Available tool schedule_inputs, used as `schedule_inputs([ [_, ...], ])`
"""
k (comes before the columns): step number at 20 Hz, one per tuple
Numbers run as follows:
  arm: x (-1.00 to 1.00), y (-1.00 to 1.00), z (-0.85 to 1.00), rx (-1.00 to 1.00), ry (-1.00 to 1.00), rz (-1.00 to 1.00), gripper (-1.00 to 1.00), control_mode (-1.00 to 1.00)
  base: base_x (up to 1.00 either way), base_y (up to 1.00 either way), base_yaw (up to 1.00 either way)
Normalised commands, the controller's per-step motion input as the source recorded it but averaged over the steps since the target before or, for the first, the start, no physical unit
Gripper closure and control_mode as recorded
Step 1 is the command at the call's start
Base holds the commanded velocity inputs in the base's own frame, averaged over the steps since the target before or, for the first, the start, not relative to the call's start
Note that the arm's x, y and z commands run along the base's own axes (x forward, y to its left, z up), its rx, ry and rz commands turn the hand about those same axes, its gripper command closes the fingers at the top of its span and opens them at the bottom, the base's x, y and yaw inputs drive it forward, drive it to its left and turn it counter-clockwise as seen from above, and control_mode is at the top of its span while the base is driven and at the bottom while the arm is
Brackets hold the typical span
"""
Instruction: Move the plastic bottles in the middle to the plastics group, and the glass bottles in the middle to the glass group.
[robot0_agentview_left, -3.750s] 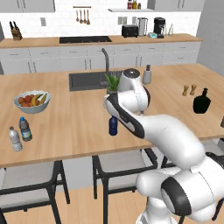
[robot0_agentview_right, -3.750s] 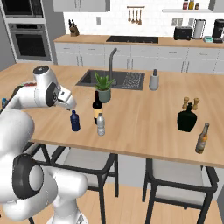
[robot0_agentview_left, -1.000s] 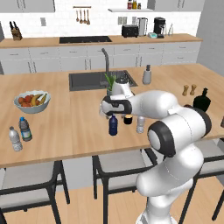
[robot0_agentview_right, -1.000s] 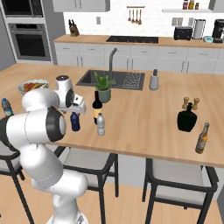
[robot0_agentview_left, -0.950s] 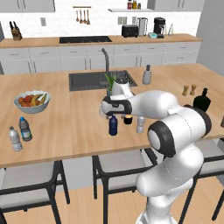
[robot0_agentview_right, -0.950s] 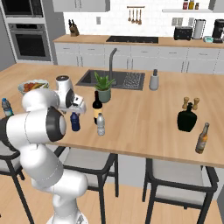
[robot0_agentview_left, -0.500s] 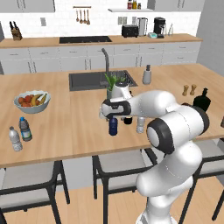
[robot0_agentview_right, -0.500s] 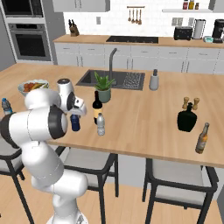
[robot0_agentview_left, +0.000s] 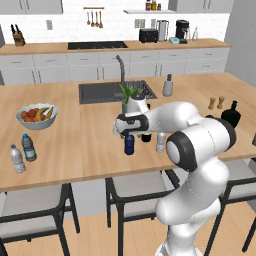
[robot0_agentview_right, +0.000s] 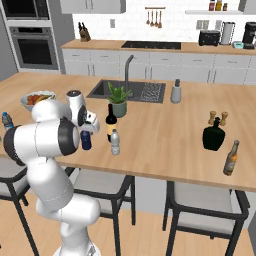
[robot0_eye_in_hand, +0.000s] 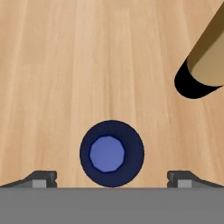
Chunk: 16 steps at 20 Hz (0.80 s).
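While the white arm bends low over the wooden desk (robot0_agentview_left: 75, 145), its gripper (robot0_eye_in_hand: 112, 180) hangs right above the dark blue bottle (robot0_agentview_left: 129, 144). From the hand view, the two finger tips stand wide apart, one on each side of the bottle's round top, and they hold nothing.

Three bottles stand close together in the middle of the desk. One is the dark blue bottle. One is the clear bottle (robot0_agentview_right: 115, 142) with a pale cap, just to its right. One is the tall dark wine bottle (robot0_agentview_right: 111, 123) with a cream-yellow label, a little farther back between them. No words on the label can be read.

Far to the left, near the desk's front edge, stand two small water bottles. One is the clear water bottle (robot0_agentview_left: 17, 159) with a pale label. The other is the water bottle with a blue-green label (robot0_agentview_left: 28, 148) and a blue cap. No writing on them can be read either.

Far to the right stands one squat black bottle (robot0_agentview_right: 214, 135) with a round stopper. Just behind it are two small shakers (robot0_agentview_right: 218, 117). One brown bottle (robot0_agentview_right: 230, 158) stands near the desk's right front edge.

One bowl of fruit (robot0_agentview_left: 36, 115) sits on the left. One green plant in a pot (robot0_agentview_right: 118, 101) stands by the sink (robot0_agentview_right: 127, 90).
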Motion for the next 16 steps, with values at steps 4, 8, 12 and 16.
schedule_inputs([
  [4,0.01,0.00,-0.23,0.00,0.00,0.00,-1.00,-1.00,0.00,0.00,0.00],
  [8,0.00,0.00,-0.13,0.00,0.00,0.00,-1.00,-1.00,0.00,0.00,0.00],
  [12,0.00,0.00,0.00,0.00,0.00,0.00,-1.00,-1.00,0.00,0.00,0.00],
  [16,0.02,0.00,0.00,0.00,0.00,0.00,-1.00,-1.00,0.00,0.00,0.00],
])
